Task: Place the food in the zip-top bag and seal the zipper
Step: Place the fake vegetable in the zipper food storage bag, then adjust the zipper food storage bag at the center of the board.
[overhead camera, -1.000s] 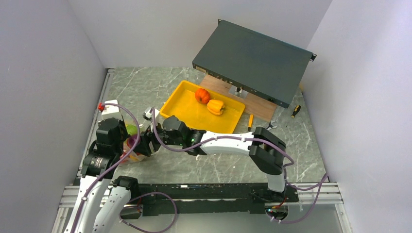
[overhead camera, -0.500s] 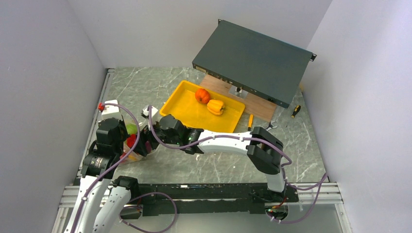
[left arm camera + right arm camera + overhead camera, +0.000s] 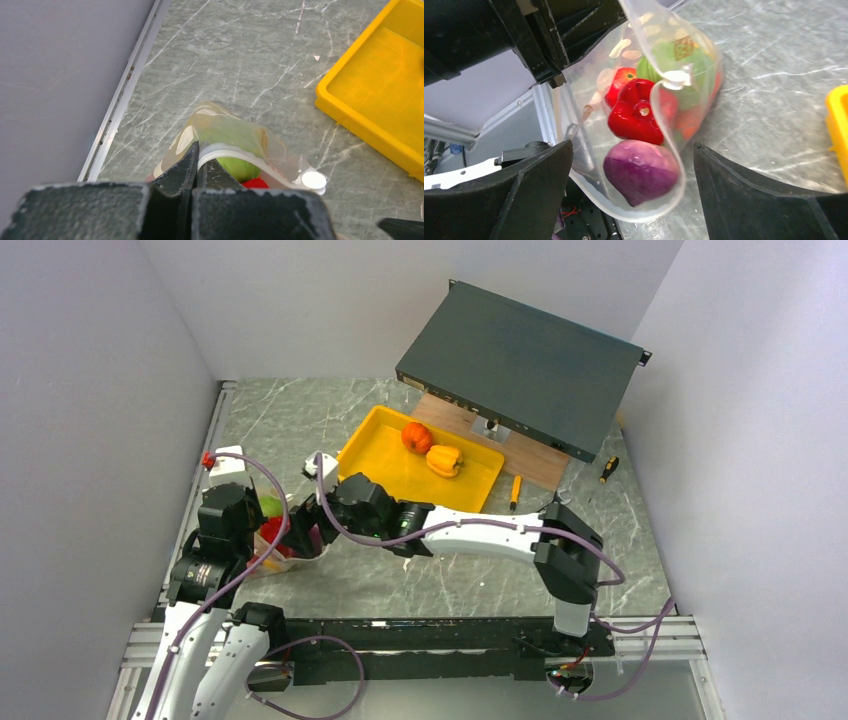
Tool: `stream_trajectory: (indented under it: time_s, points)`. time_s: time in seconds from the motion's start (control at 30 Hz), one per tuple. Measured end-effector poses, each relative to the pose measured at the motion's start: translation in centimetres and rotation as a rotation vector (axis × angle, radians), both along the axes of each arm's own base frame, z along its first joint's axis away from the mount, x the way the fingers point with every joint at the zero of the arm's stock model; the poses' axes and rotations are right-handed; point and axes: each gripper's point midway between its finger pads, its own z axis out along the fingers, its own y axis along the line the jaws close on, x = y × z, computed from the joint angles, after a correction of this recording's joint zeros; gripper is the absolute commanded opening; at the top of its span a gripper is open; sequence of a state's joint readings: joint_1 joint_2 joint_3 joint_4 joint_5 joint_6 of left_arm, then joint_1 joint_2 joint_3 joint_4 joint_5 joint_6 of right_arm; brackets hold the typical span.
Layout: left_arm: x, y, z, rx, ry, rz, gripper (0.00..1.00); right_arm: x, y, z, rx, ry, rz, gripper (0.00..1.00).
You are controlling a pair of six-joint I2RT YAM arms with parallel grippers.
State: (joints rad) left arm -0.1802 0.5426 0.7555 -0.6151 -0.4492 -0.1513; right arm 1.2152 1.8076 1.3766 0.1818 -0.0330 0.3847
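The clear zip-top bag (image 3: 696,75) lies at the table's left, with its mouth open towards my right gripper. Inside are a purple piece (image 3: 641,175), a red pepper (image 3: 634,117), a small red piece (image 3: 620,82) and a green piece (image 3: 659,62). My left gripper (image 3: 196,152) is shut on the bag's white zipper strip (image 3: 235,152) and holds the mouth up. My right gripper (image 3: 633,150) is open, with its fingers on either side of the bag mouth. An orange piece (image 3: 416,437) and a yellow pepper (image 3: 444,460) lie in the yellow tray (image 3: 380,475).
A dark grey flat box (image 3: 520,370) leans over a wooden board (image 3: 535,462) behind the tray. A screwdriver (image 3: 515,490), a spanner (image 3: 558,498) and a second screwdriver (image 3: 608,469) lie to the tray's right. The white block (image 3: 228,465) by the left wall is part of my left wrist.
My right gripper has stayed at the bag mouth while its arm swung slightly right. The purple piece seen at the mouth from above still shows, with red beside it. The left arm held still.
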Motion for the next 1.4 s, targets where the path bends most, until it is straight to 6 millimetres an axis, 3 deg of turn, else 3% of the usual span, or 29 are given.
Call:
stream_trajectory:
  time_s: [0.2,0.43,0.77,0.97,1.1,1.2,1.4]
  points:
    - [0.0,0.0,0.0,0.000,0.000,0.000,0.00,1.1,-2.2,1.5,0.015,-0.001,-0.080,0.54]
    - [0.0,0.0,0.0,0.000,-0.001,0.000,0.00,2.0,-3.1,-0.4,-0.036,0.032,-0.108,0.45]
    - [0.0,0.0,0.0,0.000,0.000,0.000,0.00,0.9,-2.2,-4.7,-0.116,0.082,-0.041,0.40]
    - [0.0,0.0,0.0,0.000,0.000,0.000,0.00,0.8,-2.0,-6.0,-0.137,0.091,-0.037,0.32]
    - [0.0,0.0,0.0,0.000,0.000,0.000,0.00,0.9,-1.4,-7.0,-0.147,0.104,-0.035,0.21]
    - [0.0,0.0,0.0,0.000,0.002,0.000,0.00,0.8,-0.9,-7.8,-0.152,0.132,-0.028,0.00]
    - [0.1,-0.3,-0.2,-0.006,0.008,-0.017,0.00,0.0,-0.3,-7.8,-0.124,0.204,-0.049,0.00]
